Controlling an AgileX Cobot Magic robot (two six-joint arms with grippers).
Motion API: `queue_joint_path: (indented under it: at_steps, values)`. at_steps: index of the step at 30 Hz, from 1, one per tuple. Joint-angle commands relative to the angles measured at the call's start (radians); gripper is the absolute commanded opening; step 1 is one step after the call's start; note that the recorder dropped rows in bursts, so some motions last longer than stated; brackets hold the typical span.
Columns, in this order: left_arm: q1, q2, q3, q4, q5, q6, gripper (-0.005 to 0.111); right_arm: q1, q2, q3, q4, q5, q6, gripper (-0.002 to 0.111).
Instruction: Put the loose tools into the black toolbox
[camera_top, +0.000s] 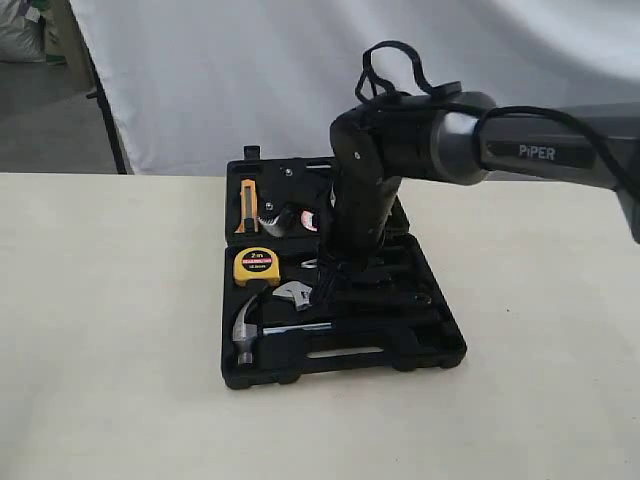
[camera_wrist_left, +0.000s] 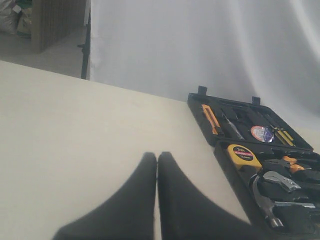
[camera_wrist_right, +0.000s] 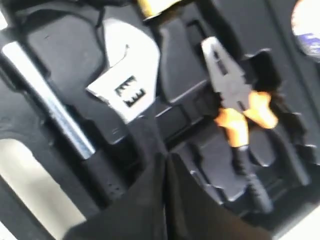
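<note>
Toolbox (camera_top: 445, 352), black moulded plastic, lies open in two halves on your cream table (camera_top: 110, 350), in front of a white sheet (camera_top: 230, 70). Your right arm (camera_top: 460, 140) reaches in from the right, and the white lettering on its grey link reads "PiPER". The arm bends down over the middle of the near half and hides part of it in the exterior view.

All three loose tools lie inside the case. The hammer (camera_top: 246, 335) rests in the near half along the front edge, with its steel head to the left. The wrench (camera_top: 293, 294) lies just behind the hammer's shaft, with its silver head near a yellow tape measure (camera_top: 257, 266). The top line of the tape measure's label appears to read "2m"; the smaller print is too fine to read. The tape roll (camera_wrist_left: 261, 133) sits in the far half, and the writing on its round pale and blue label is illegible. An orange knife (camera_top: 247, 208) lies at the left end of that half.

Your right gripper (camera_wrist_right: 165, 157) is closed, fingers pressed together with nothing between them. It sits over the wrench's black handle, just past the head, and you cannot tell whether it touches. Orange-handled pliers (camera_wrist_right: 234, 117) lie in the next recess.

Your left gripper (camera_wrist_left: 157, 159) is also closed and empty, over bare table apart from the case.
</note>
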Motion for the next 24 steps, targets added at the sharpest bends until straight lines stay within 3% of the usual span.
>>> queue_joint_path:
  at_steps: [1,5,11,18,24]
  values:
    - [0.025,-0.003,-0.003,0.004,-0.007,-0.005,0.001,0.001,0.050,0.001,0.017,0.028,-0.035,0.000]
    - [0.025,-0.003,-0.003,0.004,-0.007,-0.005,0.001,-0.015,0.102,-0.001,-0.031,-0.028,-0.024,0.000]
    - [0.025,-0.003,-0.003,0.004,-0.007,-0.005,0.001,-0.044,0.089,-0.001,-0.274,-0.111,0.292,0.000]
    - [0.025,-0.003,-0.003,0.004,-0.007,-0.005,0.001,-0.041,-0.049,-0.001,-0.202,-0.154,0.297,0.000]
    - [0.025,-0.003,-0.003,0.004,-0.007,-0.005,0.001,-0.041,-0.014,-0.001,-0.006,-0.233,0.182,0.000]
